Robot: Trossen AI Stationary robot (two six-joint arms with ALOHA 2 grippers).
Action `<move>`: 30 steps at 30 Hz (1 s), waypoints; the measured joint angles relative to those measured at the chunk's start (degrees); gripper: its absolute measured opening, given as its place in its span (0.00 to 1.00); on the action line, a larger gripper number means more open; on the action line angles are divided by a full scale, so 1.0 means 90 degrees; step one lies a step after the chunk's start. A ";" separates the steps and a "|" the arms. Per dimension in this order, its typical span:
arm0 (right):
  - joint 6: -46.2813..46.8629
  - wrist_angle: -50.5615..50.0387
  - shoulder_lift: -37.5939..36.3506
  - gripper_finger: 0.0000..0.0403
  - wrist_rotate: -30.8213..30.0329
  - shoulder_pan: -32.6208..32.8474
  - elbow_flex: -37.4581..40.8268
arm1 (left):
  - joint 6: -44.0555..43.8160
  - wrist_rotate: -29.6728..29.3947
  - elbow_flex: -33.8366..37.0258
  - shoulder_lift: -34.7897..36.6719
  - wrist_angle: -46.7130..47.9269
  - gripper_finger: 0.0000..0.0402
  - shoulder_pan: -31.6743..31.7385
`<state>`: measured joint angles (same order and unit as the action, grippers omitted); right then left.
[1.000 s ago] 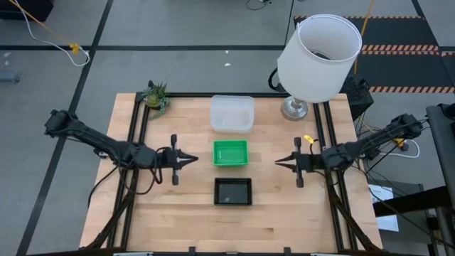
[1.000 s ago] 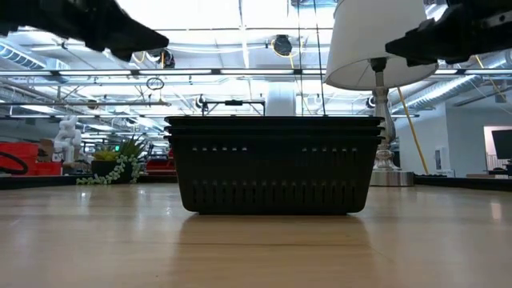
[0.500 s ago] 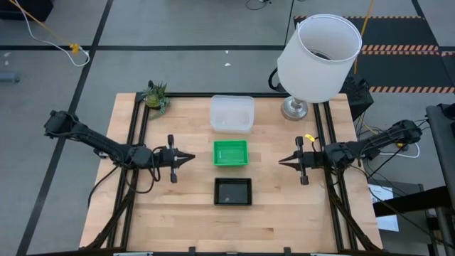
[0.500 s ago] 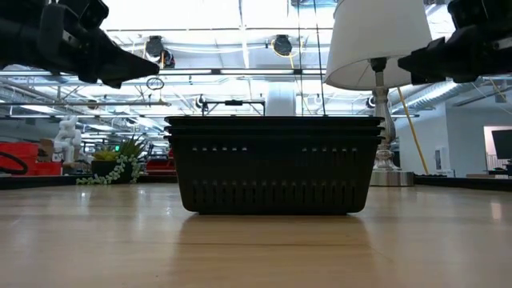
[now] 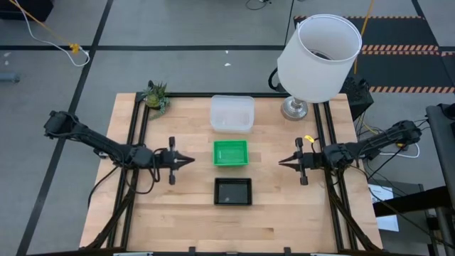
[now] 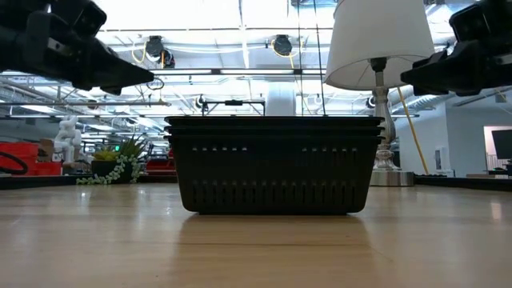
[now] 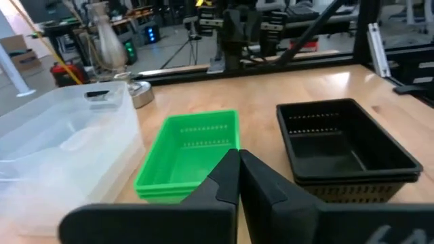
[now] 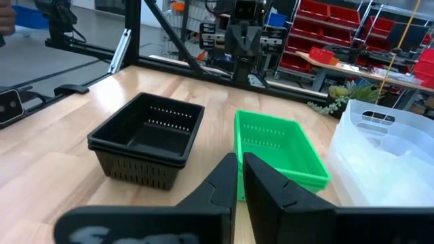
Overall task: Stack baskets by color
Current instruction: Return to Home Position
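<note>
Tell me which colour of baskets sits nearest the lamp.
The clear baskets, beside the lamp base; the green baskets and black baskets sit farther off.

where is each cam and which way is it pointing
High view: above the table, looking straight down; left gripper and right gripper flank the green stack.
Low view: at tabletop height, facing the black stack and lamp; arms show in upper corners.
Left wrist view: on the left arm, facing across the stacks; its shut fingers show.
Right wrist view: on the right arm, facing the opposite way; its shut fingers show.
Shared: both wrist views see the green stack, black stack and clear stack.
</note>
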<state>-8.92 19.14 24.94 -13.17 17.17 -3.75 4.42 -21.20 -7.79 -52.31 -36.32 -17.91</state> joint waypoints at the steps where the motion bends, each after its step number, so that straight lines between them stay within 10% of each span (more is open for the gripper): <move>1: -0.0001 -0.0005 -0.0032 0.05 0.0000 0.0000 0.0014 | 0.0020 0.0023 0.0088 0.0000 -0.0155 0.01 0.0000; 30: 0.0026 -0.1890 -0.2758 0.05 -0.0012 0.0000 0.0036 | -0.0011 0.0169 0.0804 0.0000 -0.1474 0.01 -0.0114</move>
<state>-8.69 2.13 0.12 -13.28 17.17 -3.42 4.32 -19.68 -0.56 -52.31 -49.58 -18.94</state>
